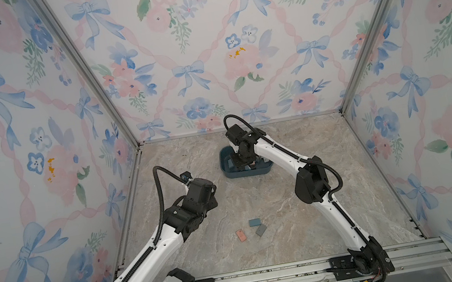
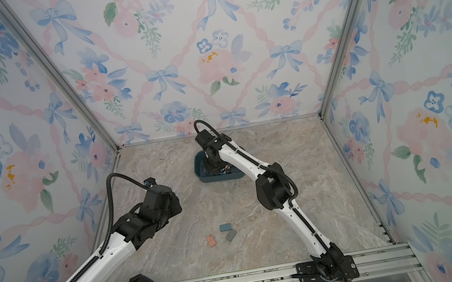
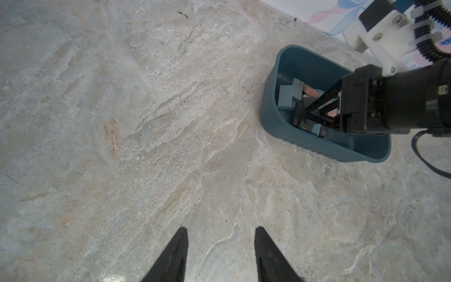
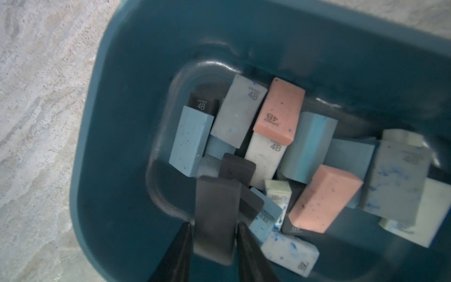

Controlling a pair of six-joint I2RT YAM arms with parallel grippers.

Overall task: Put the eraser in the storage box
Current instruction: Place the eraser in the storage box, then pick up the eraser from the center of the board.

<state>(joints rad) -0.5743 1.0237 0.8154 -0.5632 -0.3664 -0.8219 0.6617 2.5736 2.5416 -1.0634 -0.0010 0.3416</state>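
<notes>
**Top views.** The storage box (image 1: 223, 160) (image 2: 199, 169) stands on the counter (image 1: 259, 198) (image 2: 229, 203) near its far edge, about midway along that edge. The right arm (image 1: 279, 151) (image 2: 240, 161) reaches over the box. Its wrist hides most of the box interior and its own fingers, so their state cannot be read in either top view. Three loose erasers lie between the counter's centre and its near edge: pink (image 1: 240, 235) (image 2: 211, 240), teal (image 1: 254, 222) (image 2: 225, 227) and grey (image 1: 261, 230) (image 2: 231, 235). They appear only in these views. The teal and grey ones are just beside each other, and contact between them cannot be told. The left arm (image 1: 150, 253) (image 2: 93, 263) hangs over the counter's left part, its fingers hidden beneath the wrist.

**Left wrist view.** The left arm's fingers (image 3: 170, 256) are spread apart over bare counter with nothing between them. The right arm's wrist covers part of the pile of erasers (image 3: 285, 97) in the box.

**Right wrist view.** This is the only view with a clear sight of the box interior. The pile (image 4: 280, 109) is blue, grey, pink, white and black, and several pieces are marked "4B". One end of the box is cut off by the picture edge. The right arm's fingers (image 4: 175, 254) flank a dark eraser (image 4: 216, 214), which is blurred, inside the box outline and over the pile. Whether they pinch it or merely stand beside it cannot be told.
</notes>
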